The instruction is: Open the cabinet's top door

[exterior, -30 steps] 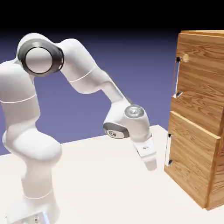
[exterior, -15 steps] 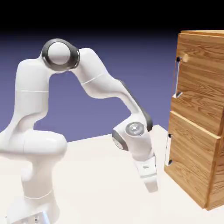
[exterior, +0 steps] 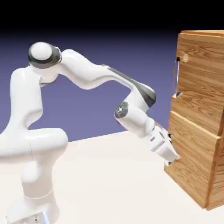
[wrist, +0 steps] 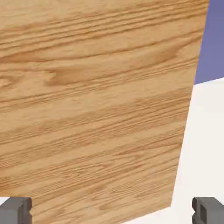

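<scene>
Approach step — the gripper (exterior: 173, 158), jaws spread wide and empty, sits low by the cabinet (exterior: 199, 113)'s lower door (exterior: 192, 153); next it must rise to the top door (exterior: 199, 78)'s silver handle (exterior: 176, 76).

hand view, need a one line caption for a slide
Open pincer faces the cabinet's grained wood, which fills most of the frame; no handle in sight.

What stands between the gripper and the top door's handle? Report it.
Nothing: in the exterior view the open gripper sits low by the lower door, with bare cabinet front up to the handle.
</scene>
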Robot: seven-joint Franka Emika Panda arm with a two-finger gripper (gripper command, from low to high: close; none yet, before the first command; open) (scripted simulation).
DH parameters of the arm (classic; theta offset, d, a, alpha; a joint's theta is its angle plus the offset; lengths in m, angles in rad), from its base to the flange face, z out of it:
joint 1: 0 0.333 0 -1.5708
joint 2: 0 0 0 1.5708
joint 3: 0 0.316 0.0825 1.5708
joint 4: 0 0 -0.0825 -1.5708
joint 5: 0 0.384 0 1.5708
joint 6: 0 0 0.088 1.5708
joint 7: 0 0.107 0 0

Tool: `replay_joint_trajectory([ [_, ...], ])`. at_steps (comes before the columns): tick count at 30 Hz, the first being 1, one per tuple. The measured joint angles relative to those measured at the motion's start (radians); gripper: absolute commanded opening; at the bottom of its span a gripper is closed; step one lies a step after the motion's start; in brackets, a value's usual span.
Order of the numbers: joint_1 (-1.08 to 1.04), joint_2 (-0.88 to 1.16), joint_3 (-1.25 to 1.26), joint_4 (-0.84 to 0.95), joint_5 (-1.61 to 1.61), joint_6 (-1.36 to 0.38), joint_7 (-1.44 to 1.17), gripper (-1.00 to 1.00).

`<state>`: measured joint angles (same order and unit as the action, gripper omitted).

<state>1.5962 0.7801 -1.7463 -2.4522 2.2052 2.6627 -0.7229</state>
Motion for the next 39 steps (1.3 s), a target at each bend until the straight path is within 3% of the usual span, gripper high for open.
replay_joint_trajectory([
  [9, 0.281, 0.240, -0.310, 0.064, 0.392, -0.067, -0.260, 1.00],
  [15, 0.143, 0.206, -0.217, 0.190, 0.428, -0.066, -0.269, 1.00],
  [16, 0.116, 0.199, -0.199, 0.213, 0.434, -0.065, -0.270, -1.00],
  [18, 0.116, 0.199, -0.199, 0.213, 0.434, -0.065, -0.270, -1.00],
  [29, 0.302, 0.137, -0.498, -0.071, 0.183, -0.545, -0.310, -1.00],
  [39, 0.277, 0.024, -0.734, -0.147, -0.117, -0.980, -0.370, -1.00],
])
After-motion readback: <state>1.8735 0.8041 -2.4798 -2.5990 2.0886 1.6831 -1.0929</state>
